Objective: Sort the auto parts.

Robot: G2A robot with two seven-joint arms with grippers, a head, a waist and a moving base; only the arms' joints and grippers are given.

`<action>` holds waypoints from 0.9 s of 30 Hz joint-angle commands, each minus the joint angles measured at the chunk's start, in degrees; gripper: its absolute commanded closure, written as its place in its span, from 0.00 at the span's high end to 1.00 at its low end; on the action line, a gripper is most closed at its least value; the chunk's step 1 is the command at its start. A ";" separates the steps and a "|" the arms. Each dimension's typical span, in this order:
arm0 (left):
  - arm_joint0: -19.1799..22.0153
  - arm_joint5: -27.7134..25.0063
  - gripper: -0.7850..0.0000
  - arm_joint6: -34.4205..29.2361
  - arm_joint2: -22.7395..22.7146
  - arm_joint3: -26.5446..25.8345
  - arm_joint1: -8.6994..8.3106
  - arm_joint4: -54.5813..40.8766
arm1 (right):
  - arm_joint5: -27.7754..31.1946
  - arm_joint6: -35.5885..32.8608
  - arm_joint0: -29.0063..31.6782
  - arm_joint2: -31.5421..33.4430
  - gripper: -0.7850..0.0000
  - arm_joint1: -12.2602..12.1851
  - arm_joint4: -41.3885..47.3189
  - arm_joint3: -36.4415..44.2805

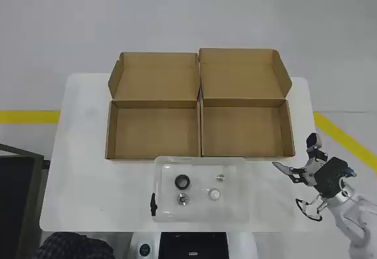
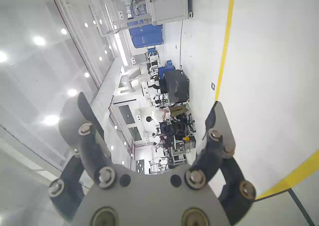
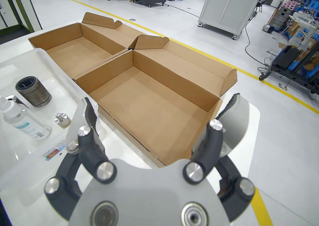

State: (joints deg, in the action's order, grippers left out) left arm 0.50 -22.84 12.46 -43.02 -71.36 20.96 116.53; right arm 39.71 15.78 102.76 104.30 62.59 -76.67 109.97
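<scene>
My right gripper is wide open and empty. The dark metal cylinder looks heavy and slick, so I'd pinch across its round sides.

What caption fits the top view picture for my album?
Right gripper, fingers open, hovers near a clear tray of small parts and two open cardboard boxes.

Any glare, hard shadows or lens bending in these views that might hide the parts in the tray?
Top view: even light, soft shadows only, parts in the clear tray readable. Left wrist view: ceiling lamps flare into bright blobs, and the yellow floor line bows from the wide lens. Right wrist view: mild sheen on the tray's wall, parts unhidden.
</scene>
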 commanded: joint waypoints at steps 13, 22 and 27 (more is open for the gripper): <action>0.00 0.00 1.00 0.00 0.00 0.00 0.00 0.00 | 0.00 0.00 0.00 0.00 1.00 0.00 0.00 0.00; 0.00 0.00 1.00 0.00 0.00 0.00 0.00 0.00 | 0.45 -0.20 -0.04 -0.34 1.00 -0.01 -0.14 0.45; 0.00 0.00 1.00 0.00 0.00 0.00 0.00 0.00 | 3.34 -3.56 -1.32 -2.87 1.00 -0.22 -0.96 3.14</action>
State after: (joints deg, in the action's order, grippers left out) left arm 0.50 -22.84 12.46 -43.02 -71.36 20.96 116.53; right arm 42.37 12.99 101.80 101.89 62.43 -77.46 112.61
